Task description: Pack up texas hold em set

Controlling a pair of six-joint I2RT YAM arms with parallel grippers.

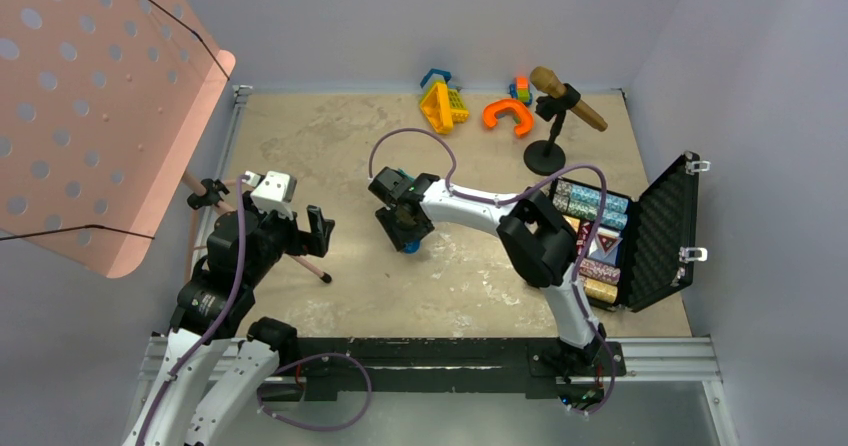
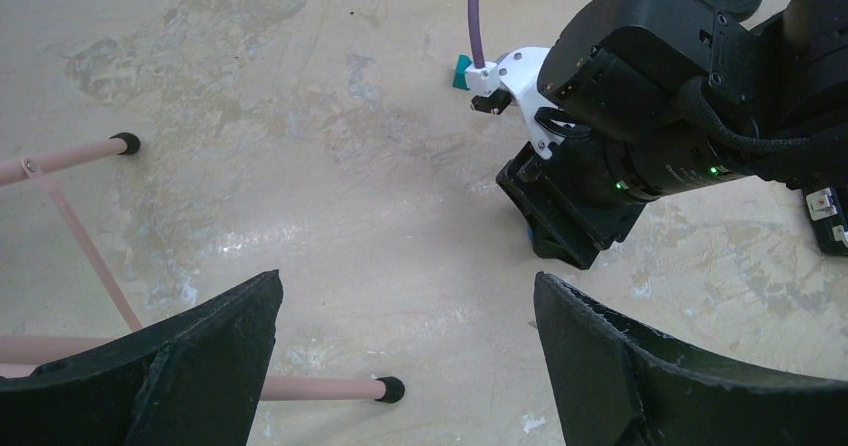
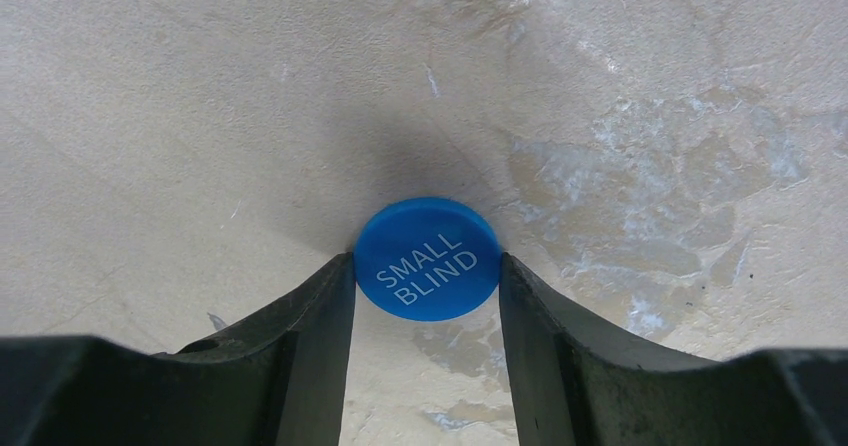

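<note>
Overhead and wrist views of the workspace. We see a worn beige tabletop (image 1: 330, 166), mottled with pale scuffs and enclosed by plain grey-lilac walls.

The black ribbed hinged case (image 1: 665, 231) stands open; we take it as our reference. Its foam-lined lid leans back on the side away from the arms, with silver latches (image 1: 697, 166) on its free edge, and rows of poker chips (image 1: 590, 204) fill the tray. Beyond the case, toward the back wall, we note a wood-coloured microphone on a black stand (image 1: 565, 96) and orange and yellow plastic toys (image 1: 443, 104). Farthest from the case, a pink perforated music-stand panel (image 1: 100, 106) overhangs the table's edge.

The round blue plastic token (image 3: 428, 258), printed SMALL BLIND, lies flat on the tabletop, well apart from the case, near mid-table.

The right arm reaches away from the case, elbow bent, wrist pitched down. The right gripper (image 1: 406, 234) is down at the surface, and its black fingers (image 3: 320, 326) meet the token's rim on either side, so we read it as clamped on the token. The left gripper (image 2: 405, 278), farther still from the case, hangs above bare tabletop with its jaws spread wide around nothing.
</note>
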